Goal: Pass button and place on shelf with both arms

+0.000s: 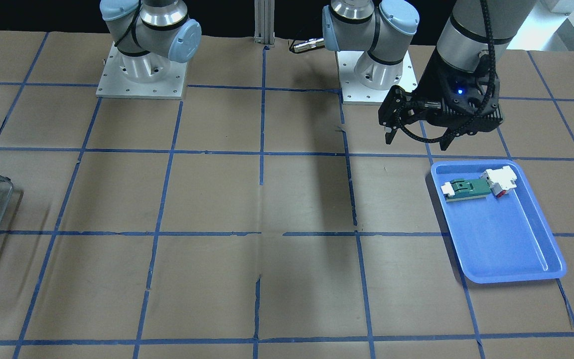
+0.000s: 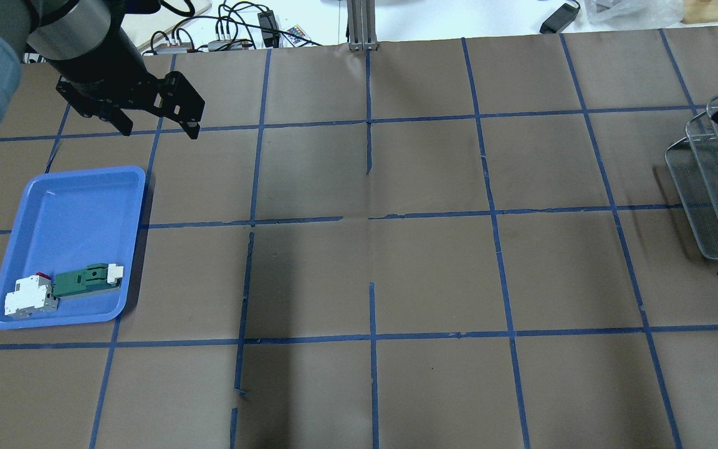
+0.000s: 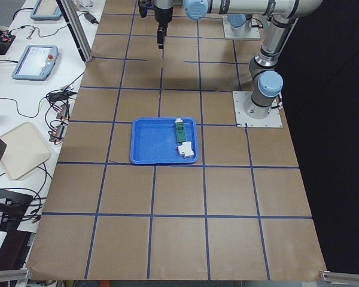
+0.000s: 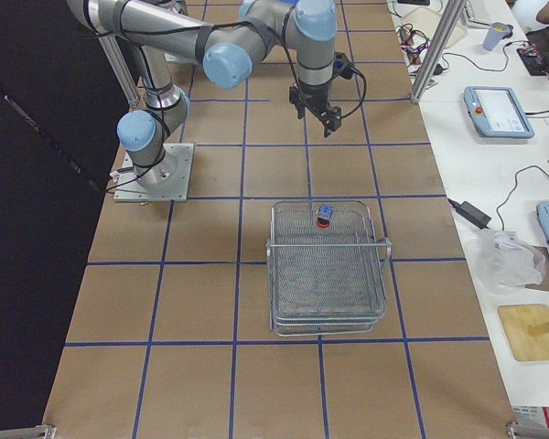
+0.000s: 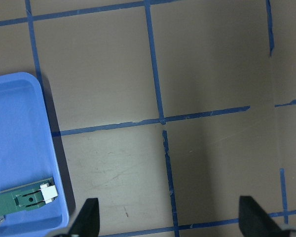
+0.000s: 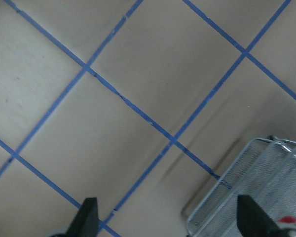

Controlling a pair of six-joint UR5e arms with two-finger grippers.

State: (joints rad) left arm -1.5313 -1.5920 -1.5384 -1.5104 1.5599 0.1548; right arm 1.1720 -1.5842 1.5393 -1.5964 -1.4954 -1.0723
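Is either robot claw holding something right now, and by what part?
Nothing. The left end effector and right end effector are open and empty; the button sits on the shelf.

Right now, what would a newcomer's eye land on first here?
The bright blue tray at the robot's left, holding a green-and-white part and a white-and-red block. Then the wire shelf at the robot's right, with the red-capped button sitting on it. The left gripper and right gripper hang empty, fingers apart.
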